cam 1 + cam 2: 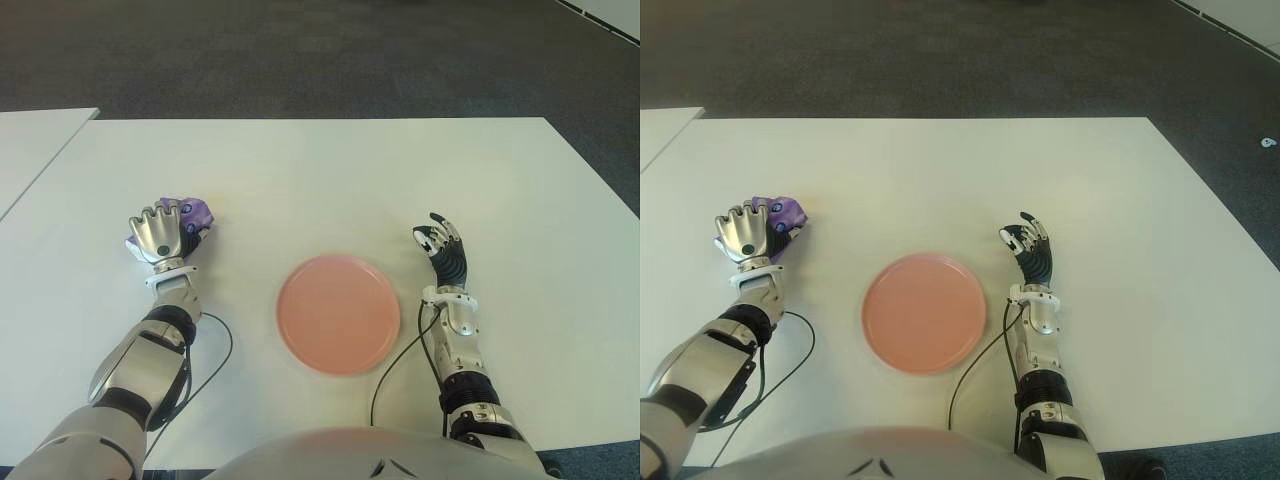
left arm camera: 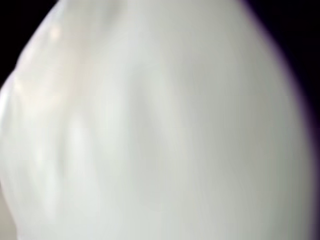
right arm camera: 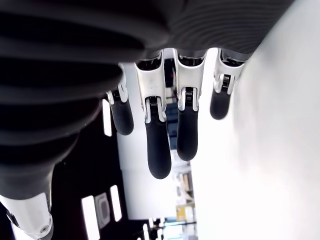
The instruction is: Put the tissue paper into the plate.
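Left of plate [image 1: 338, 313], left hand [image 1: 157, 236] covers purple tissue paper [image 1: 197, 212].

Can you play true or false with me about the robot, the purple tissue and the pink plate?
1. The purple tissue paper is lying in the plate. False: it is on the white table, under the left hand.
2. The pink plate has nothing in it. True.
3. The plate sits between the two hands. True.
4. The right hand is holding the tissue. False: its fingers are open and hold nothing, to the right of the plate.
5. The left hand is on the tissue. True.
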